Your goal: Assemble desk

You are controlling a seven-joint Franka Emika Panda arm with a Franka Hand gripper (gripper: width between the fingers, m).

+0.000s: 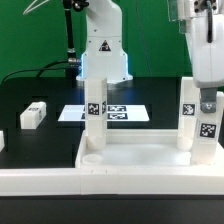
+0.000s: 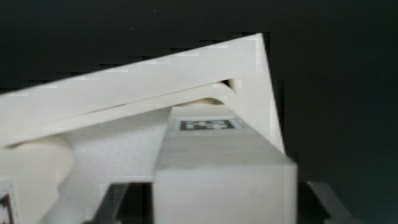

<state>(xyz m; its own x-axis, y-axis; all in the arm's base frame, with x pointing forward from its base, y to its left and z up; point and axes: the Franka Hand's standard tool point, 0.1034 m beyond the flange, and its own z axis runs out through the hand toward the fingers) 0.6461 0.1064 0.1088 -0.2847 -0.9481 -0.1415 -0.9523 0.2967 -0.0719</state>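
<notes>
White border rail [image 1: 40, 182] runs along the table's near edge, the desk panel [image 1: 140, 158] lying just behind it. Three legs stand upright in its corner sockets: two far [image 1: 95, 108], one [image 1: 190, 115] beneath the pincer [image 1: 207, 103], whose jaws sit partly closed on it. Another leg [image 1: 33, 115] lies loose near the table's far edge. How fully the sockets are seated is unclear.

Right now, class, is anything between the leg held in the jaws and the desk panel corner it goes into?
Nothing visible does. The held leg sits right at the panel corner. Another upright leg stands close beside it, apparently not in its path.
</notes>
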